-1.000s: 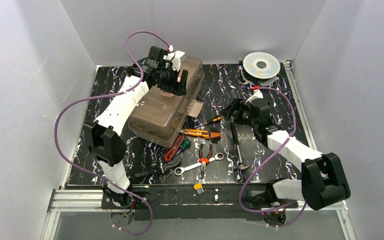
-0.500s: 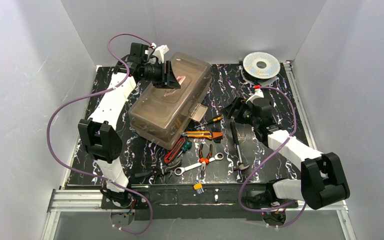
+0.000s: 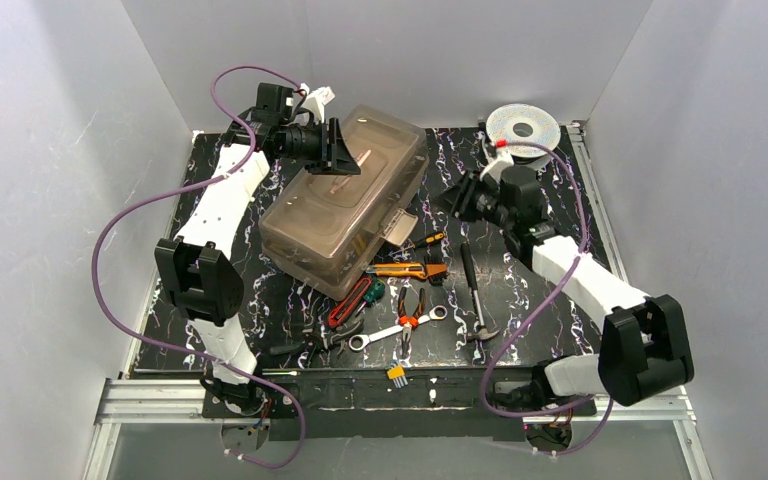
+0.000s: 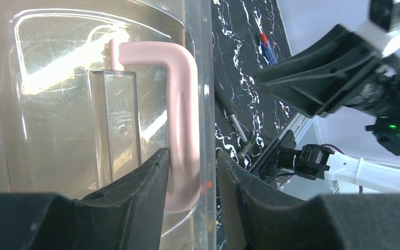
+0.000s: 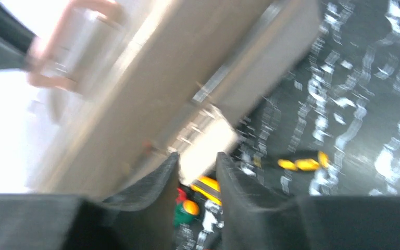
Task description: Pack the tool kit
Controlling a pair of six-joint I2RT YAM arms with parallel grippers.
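Pose: left arm [image 3: 228, 200] stretches along the far-left side, wrist turned sideways. The left gripper [image 4: 190, 156] clamps the handle [image 4: 183, 94]. The right arm [image 3: 580, 278] reaches forward-left. The right gripper [image 5: 198, 159] has its 2 fingers narrowly apart, holding nothing.

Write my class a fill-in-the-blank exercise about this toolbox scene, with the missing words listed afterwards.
1. The left gripper is closed on the pink ____ of the toolbox.
2. The hammer lies on the ____, outside the toolbox.
3. The silver spool sits in the far ____ corner.
Missing words: handle; table; right.
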